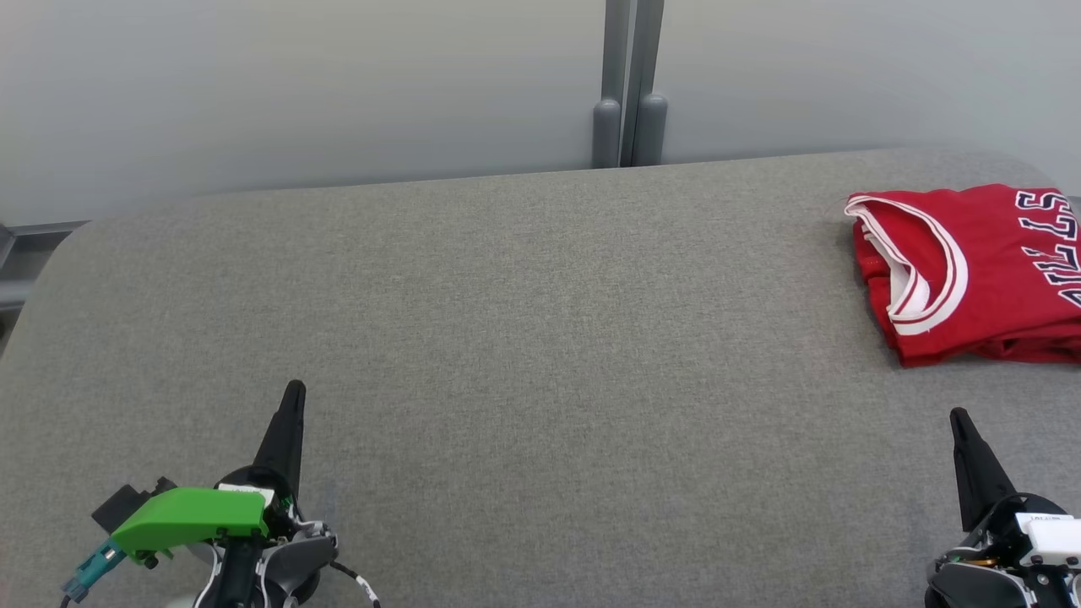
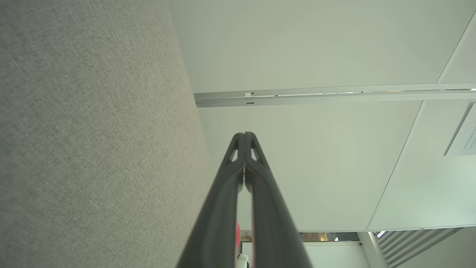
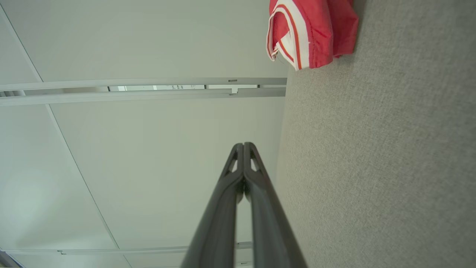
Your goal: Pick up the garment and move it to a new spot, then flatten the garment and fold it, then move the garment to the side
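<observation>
Grey table [image 1: 507,279] bears folded red garment [image 1: 988,287], wall [image 1: 296,84] behind.

We note a grey fabric-covered table [image 1: 507,338]; one folded red jersey [image 1: 988,287] lies on it at two o'clock.

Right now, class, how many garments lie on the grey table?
1: the red jersey lies folded at the far right of the grey table, cut by the head view's edge; more may hide beyond.
</observation>
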Controlling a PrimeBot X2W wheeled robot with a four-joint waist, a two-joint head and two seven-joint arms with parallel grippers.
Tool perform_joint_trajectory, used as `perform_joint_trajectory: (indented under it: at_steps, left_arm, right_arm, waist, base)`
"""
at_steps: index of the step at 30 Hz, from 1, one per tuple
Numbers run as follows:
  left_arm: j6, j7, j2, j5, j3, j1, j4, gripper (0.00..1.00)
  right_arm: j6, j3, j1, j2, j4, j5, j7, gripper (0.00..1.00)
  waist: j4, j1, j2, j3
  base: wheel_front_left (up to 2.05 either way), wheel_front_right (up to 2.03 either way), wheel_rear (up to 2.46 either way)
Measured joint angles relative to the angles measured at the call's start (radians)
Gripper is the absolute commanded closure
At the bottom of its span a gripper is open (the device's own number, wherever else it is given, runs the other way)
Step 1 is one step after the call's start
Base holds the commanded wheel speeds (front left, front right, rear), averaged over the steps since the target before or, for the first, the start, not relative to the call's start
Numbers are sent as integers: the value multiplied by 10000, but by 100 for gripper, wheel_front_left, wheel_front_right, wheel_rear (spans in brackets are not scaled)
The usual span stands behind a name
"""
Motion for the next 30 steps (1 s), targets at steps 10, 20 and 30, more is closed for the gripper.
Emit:
perform_joint_trajectory:
  at_steps: [10, 20, 30]
  left_arm:
    - [-4, 46, -4, -159, 8, -26, -19, 100]
    - [-4, 46, -6, -159, 8, -33, -21, 100]
    - [-4, 46, -6, -159, 8, -34, -21, 100]
  right_arm:
    - [0, -25, 21, -4, -29, 226, 46, 100]
    - [0, -25, 22, -4, -29, 228, 46, 100]
    - [0, -25, 23, -4, -29, 228, 46, 100]
  waist:
    - [-19, 0, 0, -6]
    - [-18, 0, 0, -6]
    - [-18, 0, 0, -6]
  base:
    - [0, 0, 0]
    - [0, 0, 0]
    - [0, 0, 0]
